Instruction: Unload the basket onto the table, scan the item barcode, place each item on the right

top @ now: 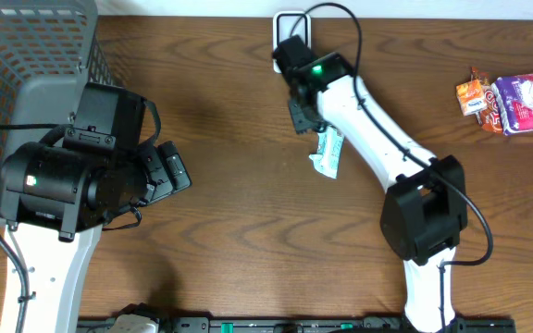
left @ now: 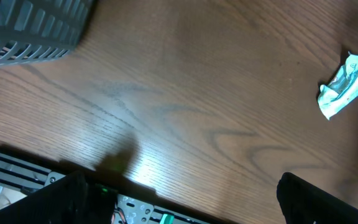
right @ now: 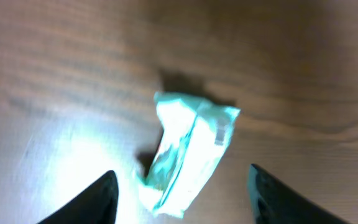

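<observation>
Right wrist view: green packet (right: 190,149) blurred.

The wood-grain table (top: 220,222) was dark brown, its grain running in long wavy bands. A grey lattice basket (top: 26,46) stood on it, behind and to the left of the left gripper (top: 172,171). A black rail (top: 276,324) ran along the near edge. Beneath the right gripper (right: 182,180), bright glare washed the wood pale.

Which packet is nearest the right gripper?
The pale green-and-white packet, lying just beneath the right gripper; the orange packet and purple packet sit together, far away from it.
</observation>
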`<control>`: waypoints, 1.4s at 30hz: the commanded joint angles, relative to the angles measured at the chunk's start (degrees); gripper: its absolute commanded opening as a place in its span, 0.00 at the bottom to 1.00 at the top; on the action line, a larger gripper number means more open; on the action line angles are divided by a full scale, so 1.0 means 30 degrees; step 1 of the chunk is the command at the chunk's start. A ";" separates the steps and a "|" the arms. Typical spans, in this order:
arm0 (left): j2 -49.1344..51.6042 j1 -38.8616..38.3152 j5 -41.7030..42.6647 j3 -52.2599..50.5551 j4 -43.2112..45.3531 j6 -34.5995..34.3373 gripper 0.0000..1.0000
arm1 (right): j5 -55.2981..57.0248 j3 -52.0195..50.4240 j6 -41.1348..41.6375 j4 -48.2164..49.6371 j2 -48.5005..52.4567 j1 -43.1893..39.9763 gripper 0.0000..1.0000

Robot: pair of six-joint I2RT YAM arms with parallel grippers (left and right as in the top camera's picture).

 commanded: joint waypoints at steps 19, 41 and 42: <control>0.0051 0.0080 -0.0233 0.0022 -0.0044 -0.0109 0.98 | 0.3869 -0.6484 0.4124 0.4809 0.0000 0.2310 0.55; 0.0051 0.0080 -0.0233 0.0022 -0.0044 -0.0109 0.98 | 0.9304 -0.9129 0.3009 0.7206 0.0131 0.1494 0.56; 0.0051 0.0080 -0.0233 0.0022 -0.0044 -0.0109 0.98 | 0.9792 -0.9078 0.2579 0.7198 0.0131 0.1494 0.57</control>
